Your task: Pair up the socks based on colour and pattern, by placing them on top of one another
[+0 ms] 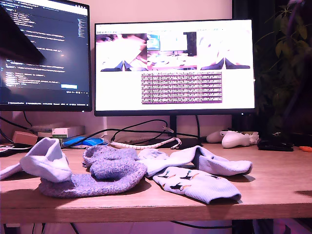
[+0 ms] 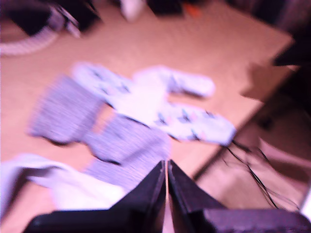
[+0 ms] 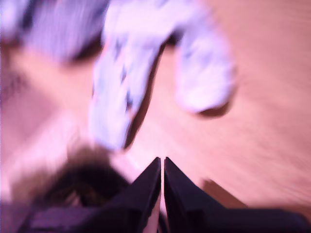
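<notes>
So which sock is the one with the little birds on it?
Look at the wooden desk below the big bright monitor. Near the desk's front edge, toward the exterior view's right, lies the bird-print sock, against a pale sock. It and the pale sock show small dark-and-orange birds; the fuzzy purple socks beside it have none.

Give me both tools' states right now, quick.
My first gripper: closed, holding nothing, above the socks.
My second gripper: closed, holding nothing, above the desk.
</notes>
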Robot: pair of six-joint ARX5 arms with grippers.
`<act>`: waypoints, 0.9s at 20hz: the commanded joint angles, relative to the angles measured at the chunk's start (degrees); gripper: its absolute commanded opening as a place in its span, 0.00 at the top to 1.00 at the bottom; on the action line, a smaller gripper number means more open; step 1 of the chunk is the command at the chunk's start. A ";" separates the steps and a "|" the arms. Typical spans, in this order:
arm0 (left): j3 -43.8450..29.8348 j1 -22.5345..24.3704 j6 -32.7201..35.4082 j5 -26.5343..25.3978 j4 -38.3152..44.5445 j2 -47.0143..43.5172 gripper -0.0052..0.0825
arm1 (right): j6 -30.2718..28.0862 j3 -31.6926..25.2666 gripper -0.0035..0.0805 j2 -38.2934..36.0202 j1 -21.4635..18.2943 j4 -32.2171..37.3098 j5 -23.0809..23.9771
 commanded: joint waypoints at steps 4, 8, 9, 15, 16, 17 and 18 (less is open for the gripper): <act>-0.63 -0.76 -0.13 0.17 1.18 3.08 0.96 | -13.14 -0.70 0.54 6.56 6.47 3.13 8.39; -0.63 -0.76 -0.13 0.17 1.09 3.26 0.96 | -25.75 -0.70 0.47 8.90 10.19 12.44 15.15; -0.63 -0.76 -0.13 0.17 1.07 3.26 0.96 | -28.89 -0.70 0.44 9.70 10.16 14.34 15.85; -0.63 -0.76 -0.13 0.17 1.07 3.26 0.96 | -38.34 -0.70 0.43 17.97 10.16 21.84 17.53; -0.63 -0.76 -0.13 0.17 1.07 3.26 0.96 | -38.29 -0.68 0.43 19.15 10.14 23.28 17.62; -0.63 -0.76 -0.13 0.17 1.07 3.26 0.96 | -38.32 -0.59 0.43 20.31 10.03 24.28 17.92; -0.63 -0.76 -0.13 0.17 1.07 3.26 0.96 | -38.32 -0.15 0.43 21.33 9.77 24.33 17.88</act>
